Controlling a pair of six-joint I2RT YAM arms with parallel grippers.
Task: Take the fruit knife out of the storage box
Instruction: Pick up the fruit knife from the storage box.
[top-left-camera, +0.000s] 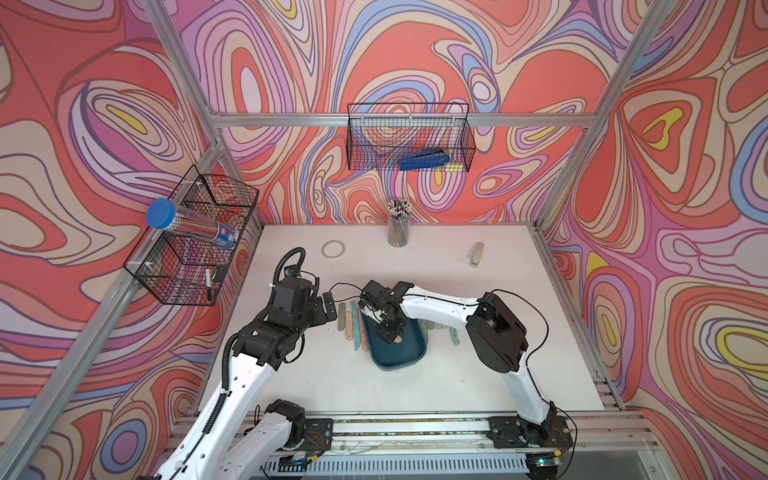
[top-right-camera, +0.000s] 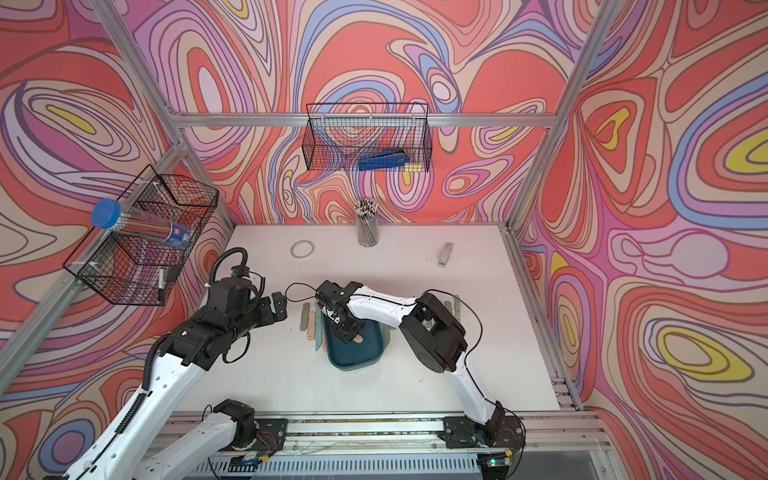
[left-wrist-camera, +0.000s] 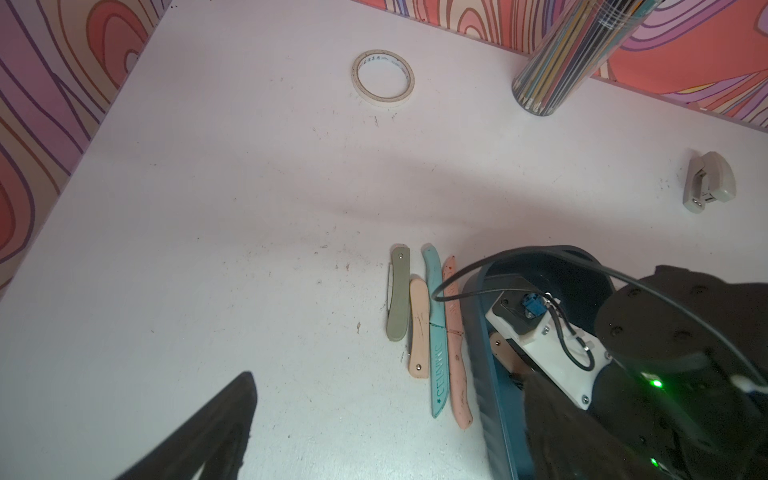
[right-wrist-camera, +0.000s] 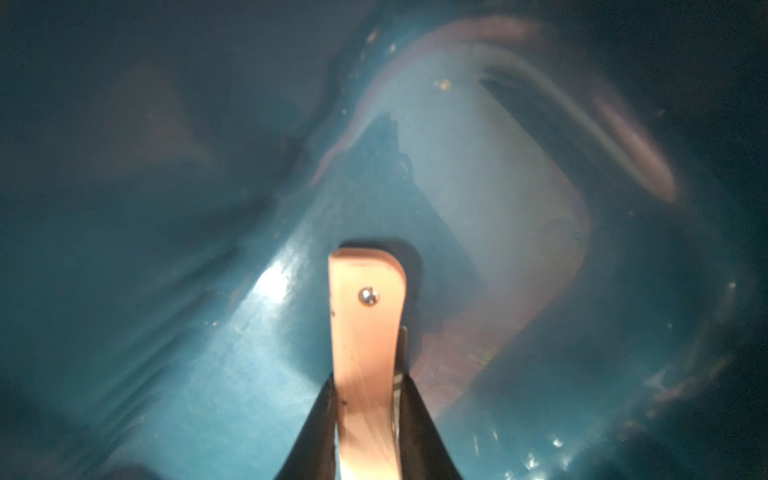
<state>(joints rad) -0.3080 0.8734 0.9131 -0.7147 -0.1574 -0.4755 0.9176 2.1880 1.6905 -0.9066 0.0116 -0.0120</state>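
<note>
Grasping is in hand: the right pincer (right-wrist-camera: 366, 384) pinches the peach folding fruit knife (right-wrist-camera: 365, 328) by its long edges, down inside the teal storage box (right-wrist-camera: 216, 332). Next, I judge, it needs a straight lift clear of the low wall. The handle is flat, smooth and round-ended, with one steel rivet (right-wrist-camera: 368, 296); the box plastic is glossy.

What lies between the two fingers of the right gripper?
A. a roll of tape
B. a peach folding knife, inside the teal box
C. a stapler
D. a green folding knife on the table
B: the right wrist view shows the peach folding knife between the dark fingers of the right gripper, above the floor of the teal box.
</note>
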